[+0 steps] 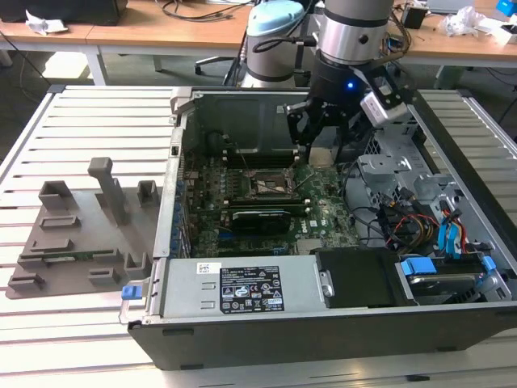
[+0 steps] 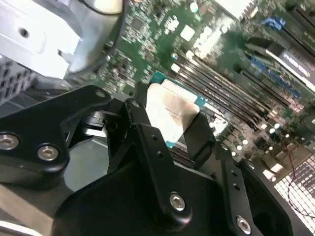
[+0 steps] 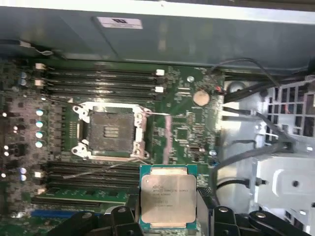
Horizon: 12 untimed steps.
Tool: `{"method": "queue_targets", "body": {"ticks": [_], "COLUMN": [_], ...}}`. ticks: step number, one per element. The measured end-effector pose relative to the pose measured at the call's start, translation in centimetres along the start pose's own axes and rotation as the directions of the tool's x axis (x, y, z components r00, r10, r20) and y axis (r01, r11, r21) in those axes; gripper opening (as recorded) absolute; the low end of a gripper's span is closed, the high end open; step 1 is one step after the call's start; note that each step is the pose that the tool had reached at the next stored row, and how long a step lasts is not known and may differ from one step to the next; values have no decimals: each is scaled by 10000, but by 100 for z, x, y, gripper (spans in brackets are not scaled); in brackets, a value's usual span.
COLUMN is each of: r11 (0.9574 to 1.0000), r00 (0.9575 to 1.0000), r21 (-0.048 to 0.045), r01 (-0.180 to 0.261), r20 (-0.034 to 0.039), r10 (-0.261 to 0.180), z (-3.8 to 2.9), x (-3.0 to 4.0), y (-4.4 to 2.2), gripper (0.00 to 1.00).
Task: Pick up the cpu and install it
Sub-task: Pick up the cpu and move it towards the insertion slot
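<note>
The cpu (image 3: 167, 196), a flat square chip with a silver-grey top and a thin teal rim, hangs above the green motherboard (image 3: 182, 123). My gripper (image 3: 168, 209) is shut on it, one black finger on each of two opposite edges. In the second wrist view the cpu (image 2: 170, 110) shows between the fingers (image 2: 142, 123), held clear of the board. The black metal-framed socket (image 3: 110, 130) lies open and empty, a short way off from the held chip. In the exterior view my gripper (image 1: 323, 133) hangs inside the open computer case, above and to the right of the socket (image 1: 271, 184).
Memory slots (image 3: 98, 78) run along both sides of the socket. Black cables (image 3: 246, 147) and a metal drive cage (image 1: 388, 162) sit beside the board. A power supply (image 1: 242, 287) closes the case front. A grey fixture (image 1: 81, 234) lies on the slatted table at the exterior view's left.
</note>
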<state>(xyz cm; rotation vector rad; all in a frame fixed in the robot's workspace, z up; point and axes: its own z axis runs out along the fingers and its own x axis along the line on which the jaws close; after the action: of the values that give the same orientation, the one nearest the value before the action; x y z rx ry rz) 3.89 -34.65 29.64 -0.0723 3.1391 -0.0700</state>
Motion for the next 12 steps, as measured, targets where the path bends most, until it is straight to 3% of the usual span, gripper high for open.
{"method": "queue_targets", "body": {"ticks": [4,8,11,12], "r11": [10000,10000,10000,10000], "r00": [10000,10000,10000,10000], "r21": [1,2,2,1], "r01": [-1,-1,-3,-2], "r20": [-1,-1,-1,0], "r10": [1,1,3,2], "z": [52,134,187,225], "x": [166,304,404,479], "y": [96,272,367,431], "gripper": [55,55,55,55]}}
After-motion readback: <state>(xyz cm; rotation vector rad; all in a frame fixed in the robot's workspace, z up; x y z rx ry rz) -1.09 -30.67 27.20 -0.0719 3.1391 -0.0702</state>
